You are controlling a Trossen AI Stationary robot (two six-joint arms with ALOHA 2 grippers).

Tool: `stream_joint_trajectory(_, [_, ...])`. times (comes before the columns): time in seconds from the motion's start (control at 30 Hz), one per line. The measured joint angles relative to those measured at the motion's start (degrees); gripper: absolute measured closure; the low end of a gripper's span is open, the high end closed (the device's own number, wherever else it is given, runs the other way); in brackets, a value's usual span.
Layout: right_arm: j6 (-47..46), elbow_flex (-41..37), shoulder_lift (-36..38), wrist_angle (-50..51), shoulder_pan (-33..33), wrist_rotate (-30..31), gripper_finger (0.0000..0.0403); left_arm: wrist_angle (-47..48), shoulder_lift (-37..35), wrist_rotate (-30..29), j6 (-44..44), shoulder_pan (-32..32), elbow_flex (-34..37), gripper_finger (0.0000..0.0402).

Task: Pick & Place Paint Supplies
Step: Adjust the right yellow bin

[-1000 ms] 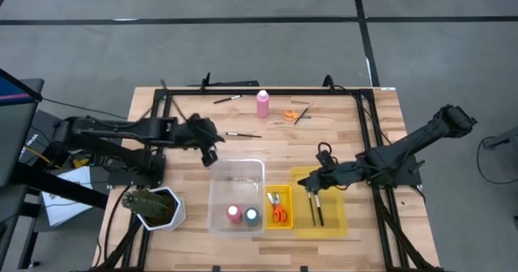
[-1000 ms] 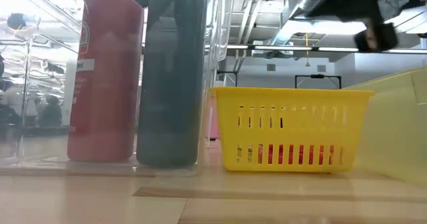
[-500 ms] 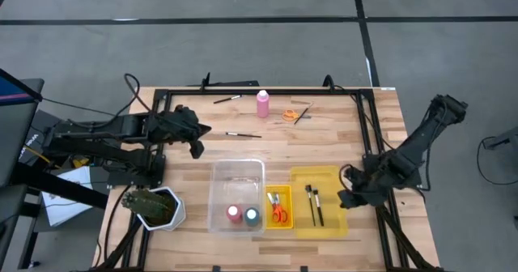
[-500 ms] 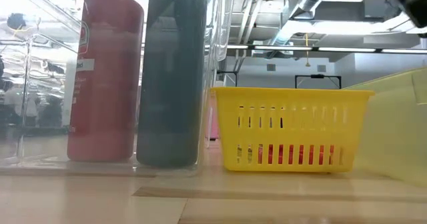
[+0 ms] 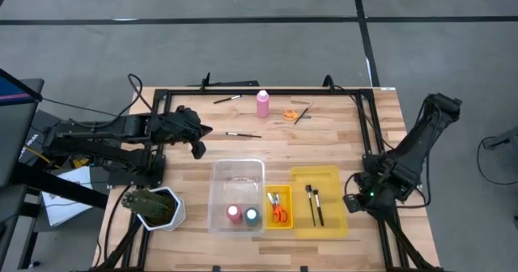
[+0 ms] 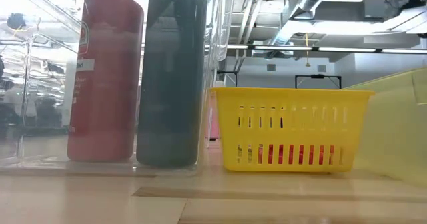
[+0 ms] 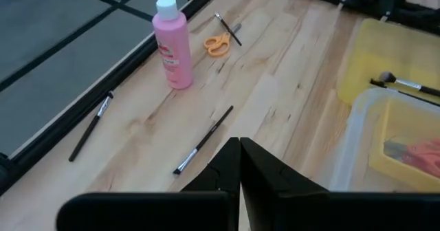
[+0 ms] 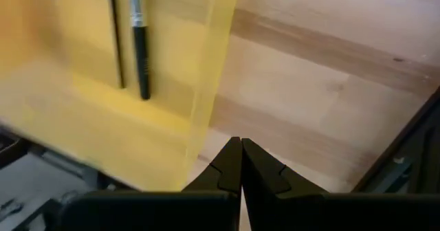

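- Since a second ago the right gripper [image 5: 354, 203] has pulled away from the yellow bin [image 5: 333, 176] to the table's right edge, beside the bin's near corner, and the left gripper [image 5: 199, 146] has drawn back toward the left side of the table [image 5: 340, 126].
- Right gripper: fingers pressed together, holding nothing; its wrist view looks past them at the yellow bin's wall and two dark-handled brushes [image 8: 139, 45] lying inside.
- Left gripper: fingers likewise closed and empty, hanging over bare wood, near a loose brush [image 5: 243, 134] and apart from it.
- Pink paint bottle [image 5: 263, 104] stands upright at the far side of the table; its label shows in the left wrist view but is too small to read.
- Orange-handled scissors [image 5: 289, 115] lie just beside that bottle, with another brush [image 5: 303, 113] next to them and one more brush [image 5: 227, 99] near the far rail.
- Clear bin [image 5: 237, 193] holds a red bottle [image 6: 104, 77] and a dark blue bottle [image 6: 173, 77], both upright; the red one carries a pale label, unreadable.
- Small yellow basket [image 5: 279, 207], between the two bins, holds red-handled scissors [image 5: 279, 215].
- Green plant in a white pot [image 5: 152, 207] sits at the table's near left corner.
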State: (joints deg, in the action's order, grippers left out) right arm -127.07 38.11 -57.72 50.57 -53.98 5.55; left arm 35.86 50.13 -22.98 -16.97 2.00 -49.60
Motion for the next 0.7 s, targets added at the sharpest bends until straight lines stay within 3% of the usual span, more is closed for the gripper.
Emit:
stream_joint_trajectory(0.23, [1.53,-0.02,-6.71,-0.97,2.18,-3.86,0.0403,-0.31,-0.04,0.0,0.0,0.0,0.0,0.0401])
stream_joint_trajectory(0.7, [4.58,-0.04,-14.75,-13.66,5.08,-2.6,0.0403,-0.31,-0.04,0.04,-0.02,0.0,0.0,0.0401])
